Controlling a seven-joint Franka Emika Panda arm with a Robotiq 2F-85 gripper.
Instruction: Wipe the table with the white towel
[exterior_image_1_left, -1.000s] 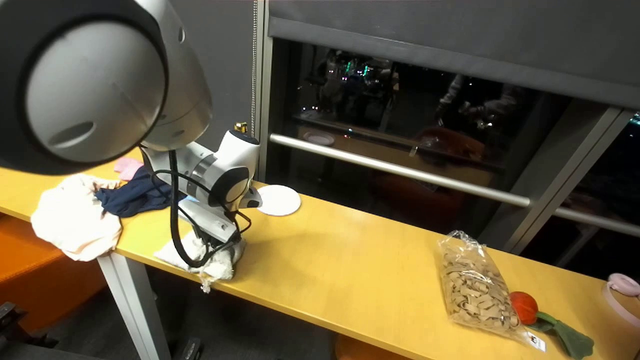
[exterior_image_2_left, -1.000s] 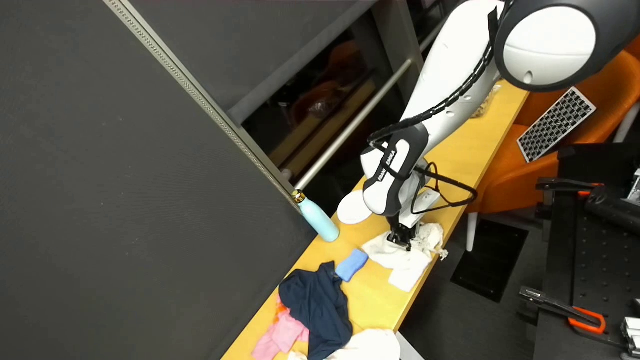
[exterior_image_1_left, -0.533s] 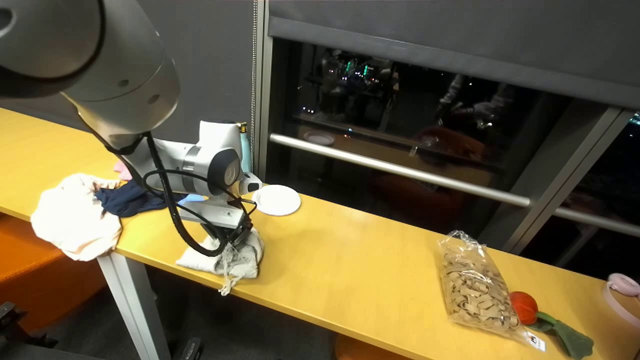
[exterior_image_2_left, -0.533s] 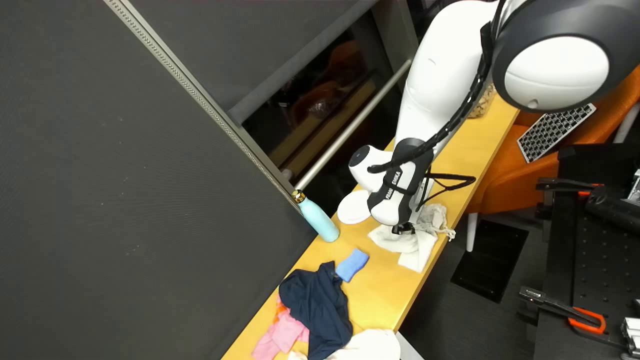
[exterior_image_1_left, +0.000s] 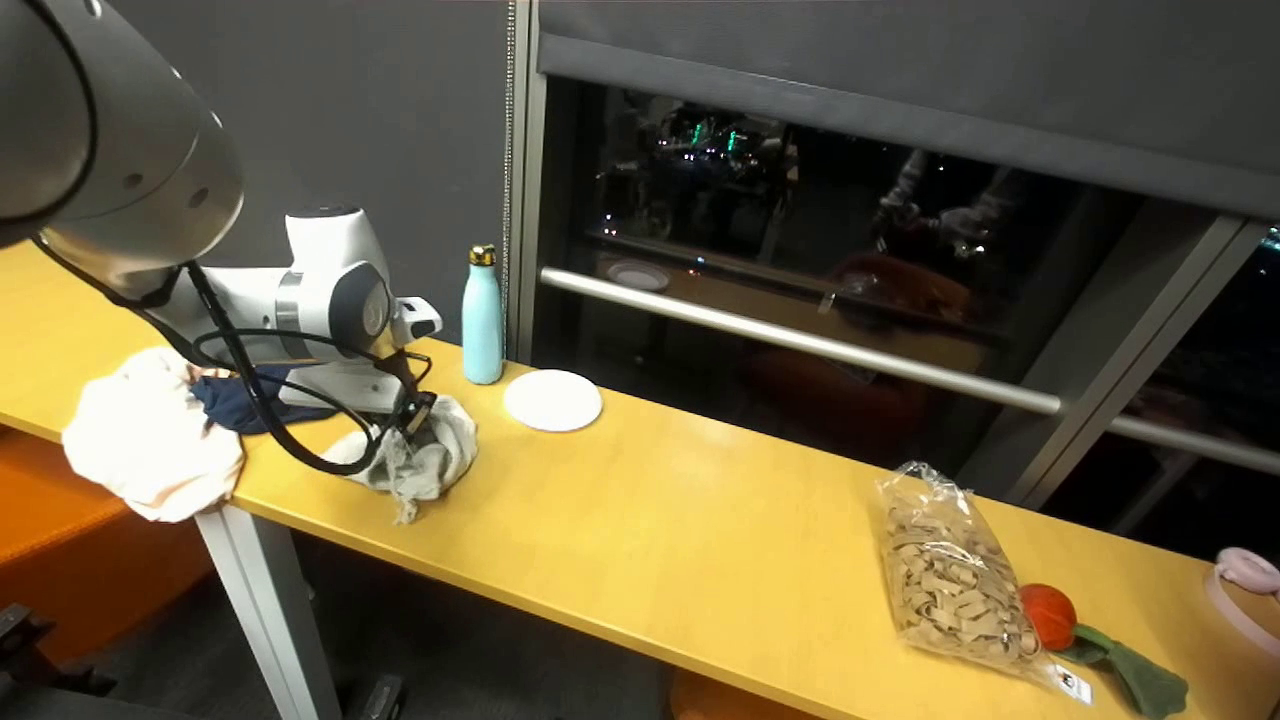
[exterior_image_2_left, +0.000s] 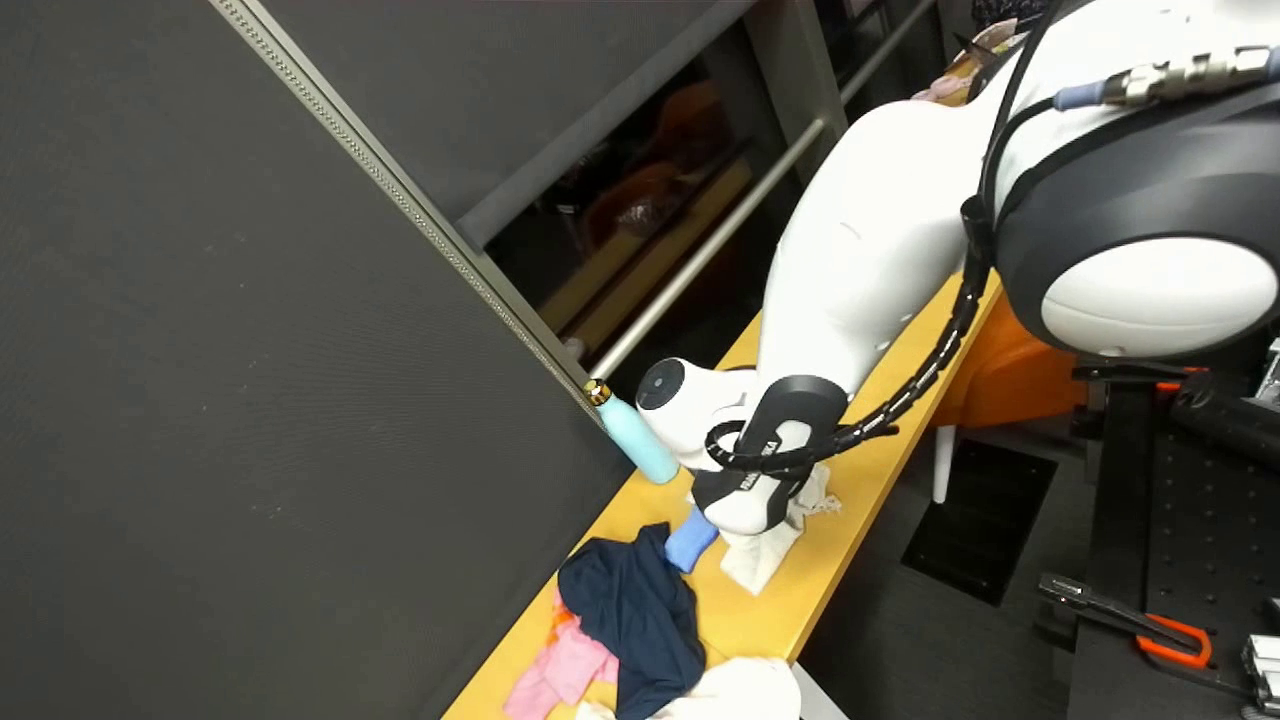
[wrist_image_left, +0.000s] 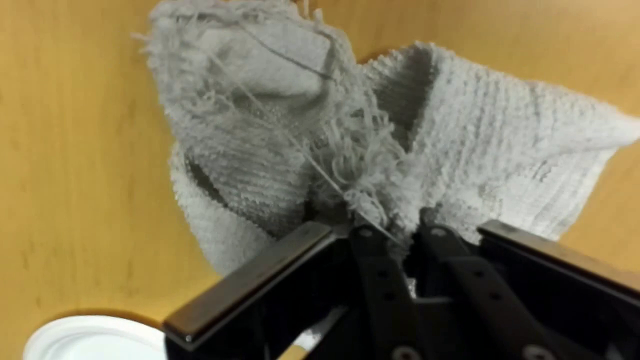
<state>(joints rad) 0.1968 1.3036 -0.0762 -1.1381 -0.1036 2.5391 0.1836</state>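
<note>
Gripping: Robotiq gripper (wrist_image_left: 402, 234), 2 fingers (wrist_image_left: 372, 252) clamped on bunched white towel (wrist_image_left: 345, 135), fabric pinched between the tips.
White towel: on yellow wood-look table (exterior_image_1_left: 720, 560), clear of front edge; ribbed weave, frayed border, loose threads over the fingertips; flatter end spread to the right in wrist view.
Franka Panda arm (exterior_image_2_left: 850, 270): bent low over towel; black cable (exterior_image_2_left: 978, 240) runs alongside; in an exterior view the wrist links (exterior_image_2_left: 690, 415) cover the gripper.
Blue sponge (exterior_image_2_left: 690, 543): near towel, against crumpled navy cloth (exterior_image_2_left: 640, 625), 1 end behind the wrist links in that exterior view.
White plate (exterior_image_1_left: 553, 400): flat on table, near towel but apart; part of rim shows lower left in wrist view, cut off by frame.
Light-blue bottle (exterior_image_1_left: 483, 325): upright, gold cap (exterior_image_1_left: 482, 254), just beside plate on the window side; visible in both exterior views.
Pink cloth (exterior_image_2_left: 565, 665): crumpled, touching navy cloth.
Cream cloth (exterior_image_1_left: 150, 435): heaped, draped over front table edge, also touching navy cloth.
Clear plastic bag (exterior_image_1_left: 925, 482): lying down, tan curled strips (exterior_image_1_left: 955, 585) inside, well apart from towel; small white tag (exterior_image_1_left: 1073, 683) at 1 corner.
Red ball-shaped thing (exterior_image_1_left: 1048, 615): at the bag's side, contact unclear; green leaf-shaped piece (exterior_image_1_left: 1140, 675) next to it.
Pink band with round pad (exterior_image_1_left: 1247, 568): at frame edge, cut off, exact item unclear.
Metal window rail (exterior_image_1_left: 800, 342): runs across dark window (exterior_image_1_left: 700, 230) with reflections and small lights.
Grey roller shade (exterior_image_1_left: 900, 85): covers upper part of window, bead chain (exterior_image_1_left: 511, 160) hanging beside it.
</note>
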